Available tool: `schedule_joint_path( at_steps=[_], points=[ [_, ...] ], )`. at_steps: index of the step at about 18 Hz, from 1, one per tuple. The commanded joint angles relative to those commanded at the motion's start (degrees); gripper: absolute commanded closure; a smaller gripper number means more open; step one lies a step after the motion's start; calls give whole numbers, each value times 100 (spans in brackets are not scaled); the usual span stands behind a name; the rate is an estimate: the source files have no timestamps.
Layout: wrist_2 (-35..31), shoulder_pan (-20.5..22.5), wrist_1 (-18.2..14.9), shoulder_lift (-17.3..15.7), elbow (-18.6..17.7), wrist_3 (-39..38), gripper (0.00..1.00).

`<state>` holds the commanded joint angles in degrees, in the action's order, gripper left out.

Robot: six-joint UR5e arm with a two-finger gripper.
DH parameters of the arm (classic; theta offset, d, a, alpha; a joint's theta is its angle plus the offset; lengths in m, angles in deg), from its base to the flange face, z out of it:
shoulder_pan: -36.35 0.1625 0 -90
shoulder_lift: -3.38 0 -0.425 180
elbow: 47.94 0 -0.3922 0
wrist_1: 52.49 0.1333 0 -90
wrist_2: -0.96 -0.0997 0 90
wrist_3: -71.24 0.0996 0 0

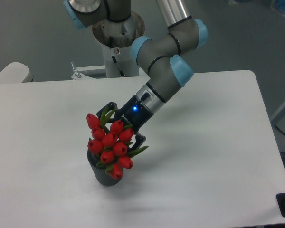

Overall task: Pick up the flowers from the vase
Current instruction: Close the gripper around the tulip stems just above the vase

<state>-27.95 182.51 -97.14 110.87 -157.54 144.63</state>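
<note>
Hand (pixel 122 124) open, fingers spread either side of flowers (pixel 109 143), upper finger (pixel 106 109) behind top buds, lower finger (pixel 140 139) at right edge of bunch by leaf. Contact w/ blooms: can't tell. Blue light lit on hand body. Flowers sit in vase (pixel 100 173), leaning toward camera. Vase upright on white counter (pixel 204 156), front-left of center. Arm comes in from upper right.

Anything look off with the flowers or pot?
Nothing damaged or spilled. The flowers lean toward the camera over the rim of the upright vase; the gripper straddles the bunch from behind, jaws apart.
</note>
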Motion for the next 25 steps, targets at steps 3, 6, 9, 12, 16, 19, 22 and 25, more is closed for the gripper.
schedule_joint_path(
  at_steps=[3,6,9,12,16,19,22,25],
  points=[
    [0,0,17,0,9,18,0],
    [9,26,26,-9,9,26,1],
    [79,44,26,-9,9,35,22],
    [97,53,35,-9,9,44,40],
    [97,53,35,-9,9,44,51],
    [97,62,35,-18,9,44,56],
    [97,88,35,-44,9,44,60],
    [97,105,35,-61,18,44,64]
  ],
)
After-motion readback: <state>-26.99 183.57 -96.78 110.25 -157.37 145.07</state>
